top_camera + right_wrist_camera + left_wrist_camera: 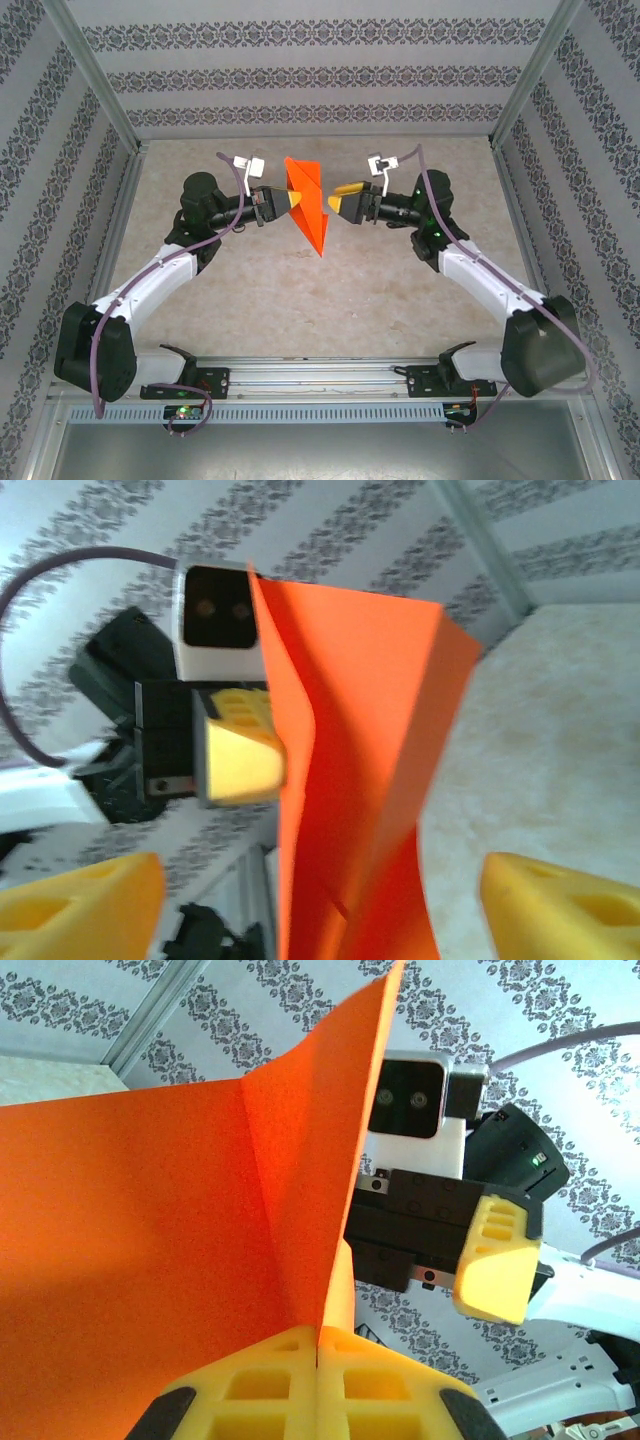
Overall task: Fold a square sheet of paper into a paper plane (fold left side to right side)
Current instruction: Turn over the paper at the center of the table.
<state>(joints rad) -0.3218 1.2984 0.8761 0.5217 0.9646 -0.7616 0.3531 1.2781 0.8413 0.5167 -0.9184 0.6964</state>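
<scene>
Top view: the paper plane [308, 205] is held on edge in the air above the middle of the table [300, 310], between the two grippers. Its sharp tip points toward the arm bases and its wider layered end toward the back wall [320, 80].

The left gripper [290, 203] is clenched on the plane's left side. In the left wrist view its yellow fingers [250, 1390] meet with no gap, and the orange-red paper [150, 1260] rises from the seam between them. One layer spreads flat to the left; another stands up along a straight crease and ends in a clean slanted edge.

The right gripper [342, 200] is released, its tips just beside the plane's right edge. Whether they touch it cannot be told. In the right wrist view its yellow fingers [90, 905] are spread wide, with the paper [360, 730] ahead of the gap and its long folded edges running top to bottom.

Bare table surrounds the plane on every side. Patterned walls and metal frame posts [90, 70] bound it at left, back and right, and a rail [320, 375] carrying the arm bases closes the near edge.
</scene>
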